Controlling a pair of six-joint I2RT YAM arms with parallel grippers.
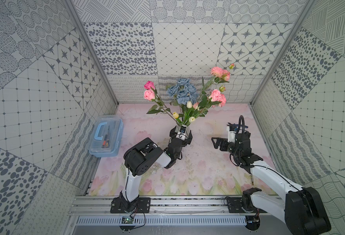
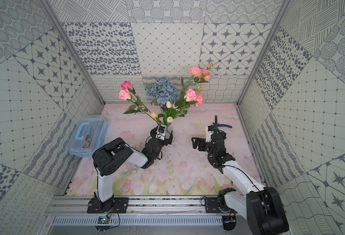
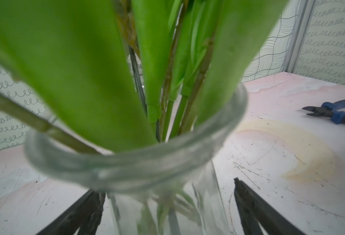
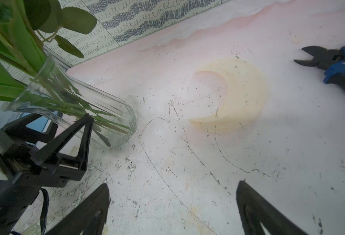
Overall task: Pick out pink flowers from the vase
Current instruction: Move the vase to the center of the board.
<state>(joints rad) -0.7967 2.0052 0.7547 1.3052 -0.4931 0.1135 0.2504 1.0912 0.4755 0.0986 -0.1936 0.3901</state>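
Observation:
The clear glass vase [image 2: 169, 129] stands mid-table, stems [image 3: 167, 114] crowding its rim [image 3: 127, 168]. Pink flowers rise from it: two roses at left [image 1: 149, 94], a rose [image 1: 216, 95] and ruffled blooms [image 1: 217, 71] at right, and a small pinkish tulip [image 1: 196, 105] low in the bunch. My left gripper [image 1: 181, 132] [image 3: 167, 187] is open and straddles the vase body, one finger [image 4: 83, 134] beside the glass. My right gripper [image 1: 214, 143] [image 4: 173, 183] hangs open over bare table, right of the vase, with nothing between its fingers.
Dusty-blue roses [image 1: 182, 91] and cream tulips [image 1: 175, 115] share the vase. Blue-handled cutters [image 4: 334, 67] lie on the table beyond my right gripper. A clear toolbox with a blue handle [image 1: 105, 138] sits against the left wall. Patterned walls enclose three sides.

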